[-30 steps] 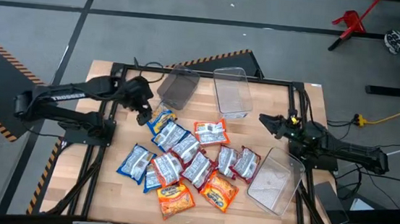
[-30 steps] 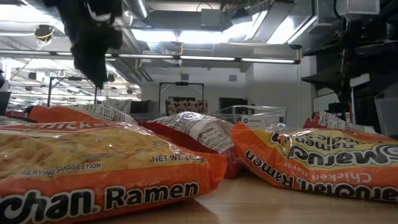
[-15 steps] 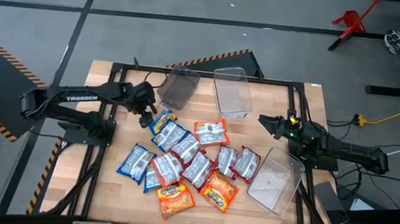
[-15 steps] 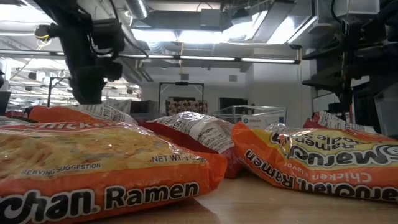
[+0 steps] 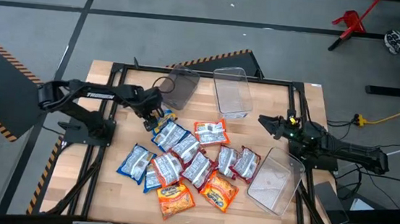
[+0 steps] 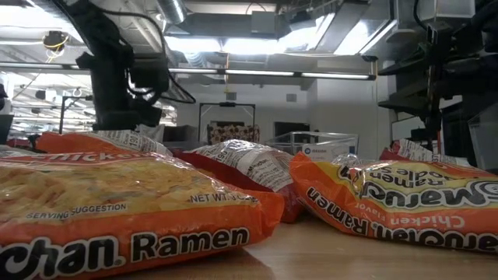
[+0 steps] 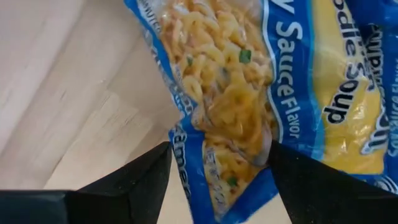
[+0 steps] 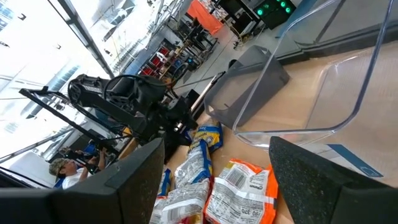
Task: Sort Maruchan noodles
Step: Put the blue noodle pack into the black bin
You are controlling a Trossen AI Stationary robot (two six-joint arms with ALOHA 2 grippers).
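Observation:
The noodle packets (image 5: 189,158) lie in a loose pile mid-table: blue-and-yellow ones, red ones and two orange ones (image 5: 176,197) at the near side. My left gripper (image 5: 152,116) is open and low over the far-left blue-and-yellow packet (image 5: 163,122). In the left wrist view its gripper (image 7: 217,180) has a finger on either side of that packet's end (image 7: 214,186). The right gripper (image 5: 265,122) hangs open over bare table at the right, away from the pile. In the low view the left gripper (image 6: 117,117) stands behind an orange packet (image 6: 117,202). My left gripper comes from above at the end of the blue-and-yellow packet (image 7: 205,155), which lies flat on the table between its open fingers (image 7: 140,183). I cannot tell whether the fingers touch it.
A smoky bin (image 5: 178,87) and a clear bin (image 5: 232,92) stand at the far side of the table. A third clear bin (image 5: 275,180) sits at the right near side, under the right arm. Bare wood shows left of the pile. People and shelving show in the room beyond.
My left gripper has moved toward the table's right and near side and come down onto the far-left blue-and-yellow packet. The packets have stayed where they were.

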